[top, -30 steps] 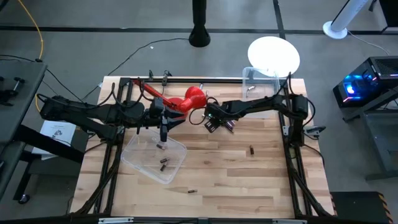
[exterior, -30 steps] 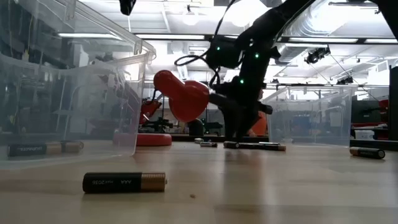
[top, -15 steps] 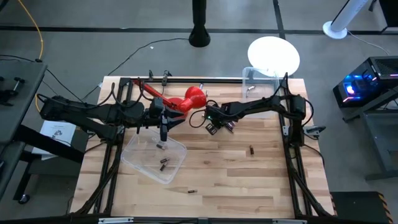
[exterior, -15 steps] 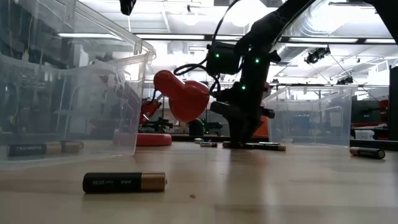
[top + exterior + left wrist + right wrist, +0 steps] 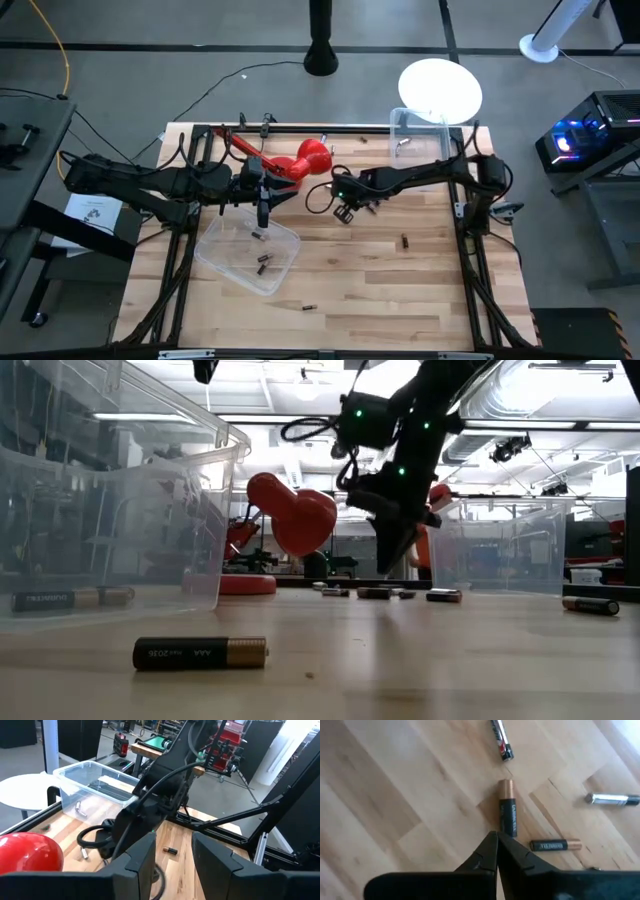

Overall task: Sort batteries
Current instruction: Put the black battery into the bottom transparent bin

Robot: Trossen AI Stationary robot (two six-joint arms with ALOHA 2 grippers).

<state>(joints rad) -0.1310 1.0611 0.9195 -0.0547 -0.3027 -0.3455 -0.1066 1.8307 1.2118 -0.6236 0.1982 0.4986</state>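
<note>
I count four batteries (image 5: 507,816) under my right gripper (image 5: 497,838), fingers pressed together, empty, raised above table centre. Nearest low-view battery (image 5: 200,652) reads "AAA". Left gripper (image 5: 172,851) narrowly parted above clear bin (image 5: 218,257).

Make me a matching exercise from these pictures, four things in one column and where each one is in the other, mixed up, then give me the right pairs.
Things:
1. left end effector
2. right end effector
3. red plunger-like tool
4. lone battery

Places:
A. on bare wood near the table's front edge, outside any bin
B. above the near clear bin
C. raised over loose batteries in the middle of the table
D. at the back of the table, between the two arms

Pairs: 1-B, 2-C, 3-D, 4-A
</note>
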